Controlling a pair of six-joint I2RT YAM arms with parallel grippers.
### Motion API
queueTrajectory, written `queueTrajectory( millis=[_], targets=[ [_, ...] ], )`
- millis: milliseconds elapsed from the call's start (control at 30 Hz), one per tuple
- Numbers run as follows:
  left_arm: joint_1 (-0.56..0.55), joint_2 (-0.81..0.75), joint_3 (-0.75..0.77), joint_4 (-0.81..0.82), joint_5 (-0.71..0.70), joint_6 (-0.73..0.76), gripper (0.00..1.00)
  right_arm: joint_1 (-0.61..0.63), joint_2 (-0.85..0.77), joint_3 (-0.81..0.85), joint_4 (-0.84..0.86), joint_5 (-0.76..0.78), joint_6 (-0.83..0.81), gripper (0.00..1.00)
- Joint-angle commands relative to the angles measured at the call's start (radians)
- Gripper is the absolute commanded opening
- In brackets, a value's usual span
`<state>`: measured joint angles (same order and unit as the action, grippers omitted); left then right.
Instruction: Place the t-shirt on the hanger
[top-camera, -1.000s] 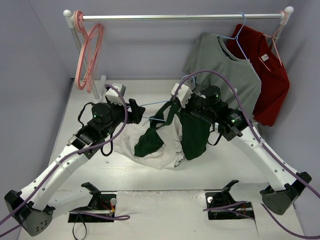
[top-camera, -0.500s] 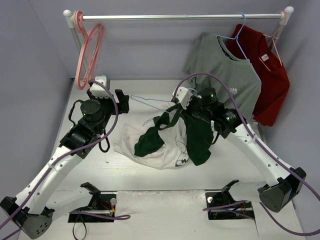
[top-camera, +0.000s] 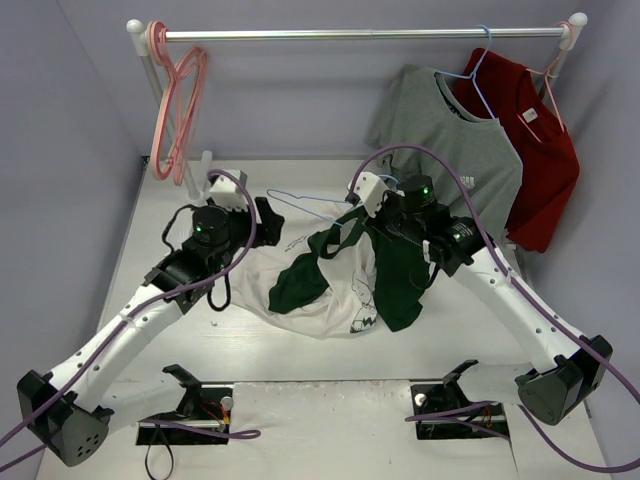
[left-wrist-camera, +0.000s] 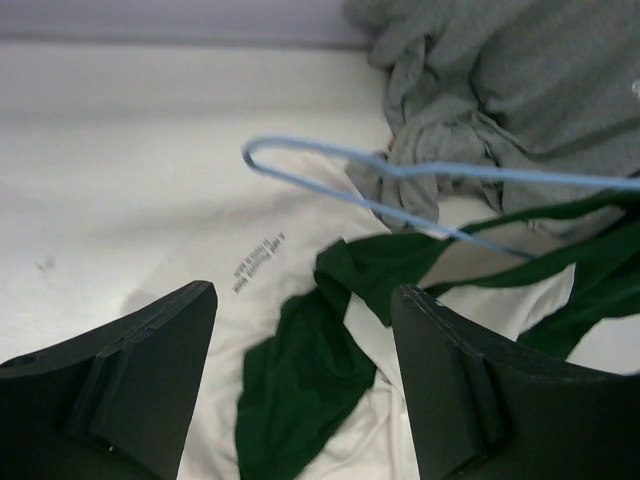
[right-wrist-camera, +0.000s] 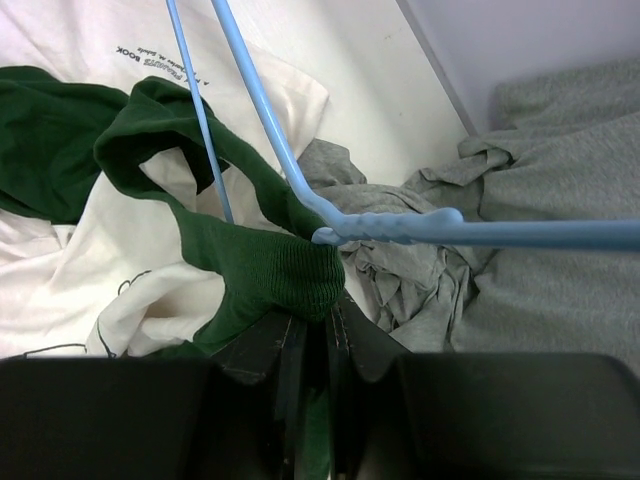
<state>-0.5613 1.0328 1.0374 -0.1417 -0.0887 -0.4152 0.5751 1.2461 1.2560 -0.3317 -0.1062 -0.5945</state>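
Tiny dark print on the off-white t-shirt (right-wrist-camera: 110, 240), last word "BOOK", the rest unreadable.

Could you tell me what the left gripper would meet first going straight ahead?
Most likely the t-shirt, lying just ahead of the open left gripper; the hanger sits higher, though depth is unclear.

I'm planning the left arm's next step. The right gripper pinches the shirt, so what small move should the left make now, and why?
Probably ease the left gripper forward and shut it on the t-shirt's green neckline. Its jaws stand open with the neckline ahead, not yet between them, while the right gripper is shut on the t-shirt's green ribbed edge.
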Motion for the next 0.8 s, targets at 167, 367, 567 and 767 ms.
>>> queueTrajectory(
  millis=[167, 367, 567, 767],
  targets=[
    [-0.181, 0.098, -0.088, 0.212, -0.062, -0.090, 0.71, -0.009, 0.003, 0.066, 0.082, 0.002, 0.070, 0.00],
    [-0.250, 0.185, -0.096, 0.344, -0.146, -0.057, 0.71, -0.008, -0.013, 0.066, 0.083, -0.016, 0.105, 0.00],
    [-0.285, 0.289, -0.079, 0.402, -0.227, -0.022, 0.71, -0.008, -0.030, 0.069, 0.080, -0.032, 0.131, 0.00],
    [-0.292, 0.378, -0.079, 0.459, -0.267, 0.007, 0.66, -0.008, -0.039, 0.082, 0.072, -0.032, 0.137, 0.00]
  ],
)
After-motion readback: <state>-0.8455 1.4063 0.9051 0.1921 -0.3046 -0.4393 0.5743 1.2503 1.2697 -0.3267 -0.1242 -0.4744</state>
